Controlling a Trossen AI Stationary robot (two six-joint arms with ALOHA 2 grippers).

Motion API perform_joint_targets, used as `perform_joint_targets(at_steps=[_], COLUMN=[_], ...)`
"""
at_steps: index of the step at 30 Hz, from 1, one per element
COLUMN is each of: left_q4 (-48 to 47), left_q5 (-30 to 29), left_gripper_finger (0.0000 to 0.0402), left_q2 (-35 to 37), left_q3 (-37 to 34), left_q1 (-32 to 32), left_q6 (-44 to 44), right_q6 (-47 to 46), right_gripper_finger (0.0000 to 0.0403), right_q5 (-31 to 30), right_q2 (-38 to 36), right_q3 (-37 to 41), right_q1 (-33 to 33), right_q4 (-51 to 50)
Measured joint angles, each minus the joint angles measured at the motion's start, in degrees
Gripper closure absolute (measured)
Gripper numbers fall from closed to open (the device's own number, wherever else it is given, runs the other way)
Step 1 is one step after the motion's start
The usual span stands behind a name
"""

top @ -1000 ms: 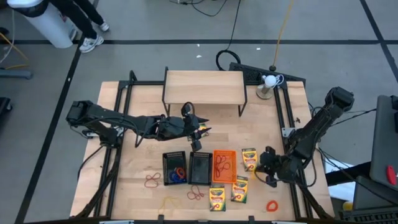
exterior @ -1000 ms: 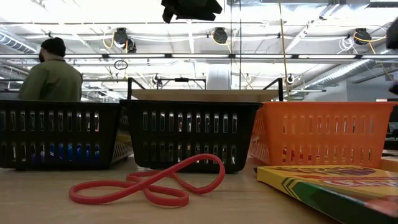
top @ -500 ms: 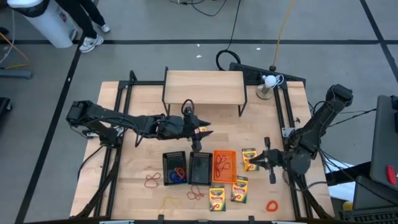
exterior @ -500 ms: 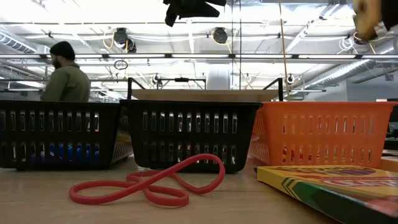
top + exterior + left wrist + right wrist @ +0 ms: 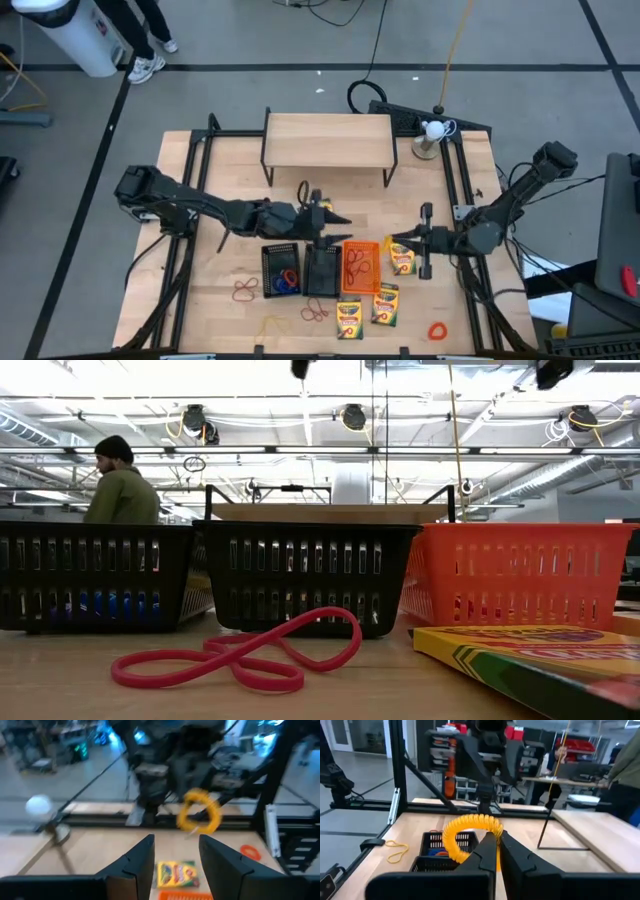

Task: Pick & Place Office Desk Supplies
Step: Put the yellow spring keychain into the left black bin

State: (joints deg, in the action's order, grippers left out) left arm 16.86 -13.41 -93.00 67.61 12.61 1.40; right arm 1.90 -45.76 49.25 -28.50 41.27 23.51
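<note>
I see the right gripper [image 5: 392,243] above the table just right of the orange tray [image 5: 361,266], its fingers [image 5: 487,851] closed on a yellow coiled band [image 5: 469,831], which hangs clear of the table over the crayon box [image 5: 401,255] beside that tray. My left gripper [image 5: 335,217] hovers above the back edge of the middle black tray [image 5: 322,270], its fingers [image 5: 141,860] parted and holding nothing that I can see. The left black tray [image 5: 281,270] holds blue and red bands. The orange tray holds a red band. Two more crayon boxes [image 5: 366,312] lie in front of the orange tray. A red rubber band [image 5: 240,657] lies on the table before the black trays, and an orange band [image 5: 436,330] near the front right corner.
</note>
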Motion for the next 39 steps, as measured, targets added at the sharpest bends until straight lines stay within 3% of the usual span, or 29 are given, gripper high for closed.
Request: perform_joint_targets(at_steps=[5,17,25,39], left_q4=[4.04,5.24,8.64,7.76], left_q5=[1.04,1.39,1.45,3.55], left_gripper_finger=[0.0245,0.0245,0.0245,0.0245], left_q2=[-3.26,-6.39,-8.62,-8.69], left_q3=[1.35,2.04,2.06,2.04], left_q1=[-0.06,-0.03,0.66,0.31], left_q6=[-1.28,3.96,5.30,5.51], right_q6=[-1.78,-0.76,-1.05,-1.92], right_gripper_finger=[0.0403,0.0403,0.0403,0.0403], right_q5=[6.85,12.01,20.34,25.84], right_q2=[0.99,1.36,1.76,8.77], right_q3=[0.01,-0.02,-0.02,-0.02], right_q1=[-5.10,-10.83,-15.02,-19.10], right_q4=[0.26,2.82,3.55,10.29])
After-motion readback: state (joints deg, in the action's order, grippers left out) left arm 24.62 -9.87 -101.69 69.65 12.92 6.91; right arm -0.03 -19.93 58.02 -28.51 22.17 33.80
